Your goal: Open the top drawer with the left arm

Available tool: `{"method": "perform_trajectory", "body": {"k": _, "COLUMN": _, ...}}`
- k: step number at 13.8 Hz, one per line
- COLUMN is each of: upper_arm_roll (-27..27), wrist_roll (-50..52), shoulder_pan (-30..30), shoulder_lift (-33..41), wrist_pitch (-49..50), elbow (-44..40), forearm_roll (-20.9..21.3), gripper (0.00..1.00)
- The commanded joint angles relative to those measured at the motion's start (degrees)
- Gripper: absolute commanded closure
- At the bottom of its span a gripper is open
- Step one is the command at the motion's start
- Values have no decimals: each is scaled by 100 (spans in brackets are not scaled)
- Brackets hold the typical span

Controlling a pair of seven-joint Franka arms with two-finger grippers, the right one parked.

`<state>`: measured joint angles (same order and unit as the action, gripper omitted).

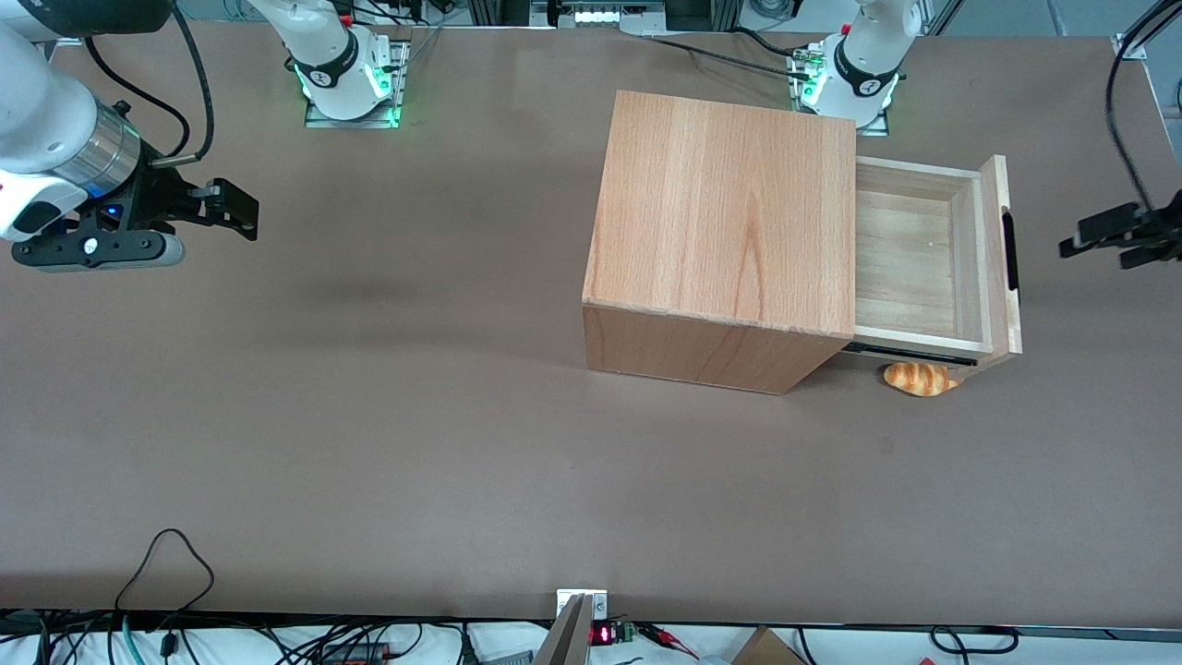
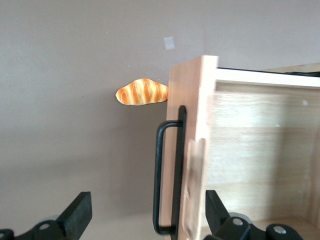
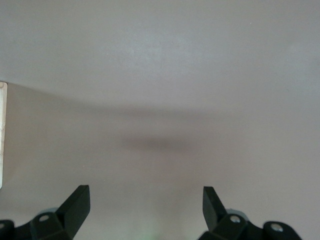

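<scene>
The top drawer stands pulled well out of the cabinet, near the counter edge at the working arm's end, and the end effector hovers just off its black bar handle with fingers apart, holding nothing. A careless move inward could knock the front panel and push the drawer shut. A small bread roll lies on the counter under the drawer's nearer corner.

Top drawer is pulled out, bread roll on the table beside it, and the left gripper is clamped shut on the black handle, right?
Not quite: the left gripper is open and clear of the black handle, as the front view shows. The top drawer is out, bread roll beside it.
</scene>
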<state>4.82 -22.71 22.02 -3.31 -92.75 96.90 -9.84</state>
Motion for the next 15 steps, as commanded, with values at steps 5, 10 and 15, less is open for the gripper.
{"method": "perform_trajectory", "body": {"k": 5, "upper_arm_roll": 247, "wrist_roll": -6, "shoulder_pan": -31, "shoulder_lift": 85, "wrist_pitch": 345, "elbow": -663, "forearm_roll": 465, "gripper": 0}}
{"method": "perform_trajectory", "body": {"k": 10, "upper_arm_roll": -225, "wrist_roll": 601, "shoulder_pan": -1109, "shoulder_lift": 138, "wrist_pitch": 407, "elbow": -909, "forearm_roll": 834, "gripper": 0}}
{"method": "perform_trajectory", "body": {"k": 15, "upper_arm_roll": -964, "wrist_roll": 1189, "shoulder_pan": -2297, "shoulder_lift": 225, "wrist_pitch": 478, "elbow": -989, "forearm_roll": 861, "gripper": 0}}
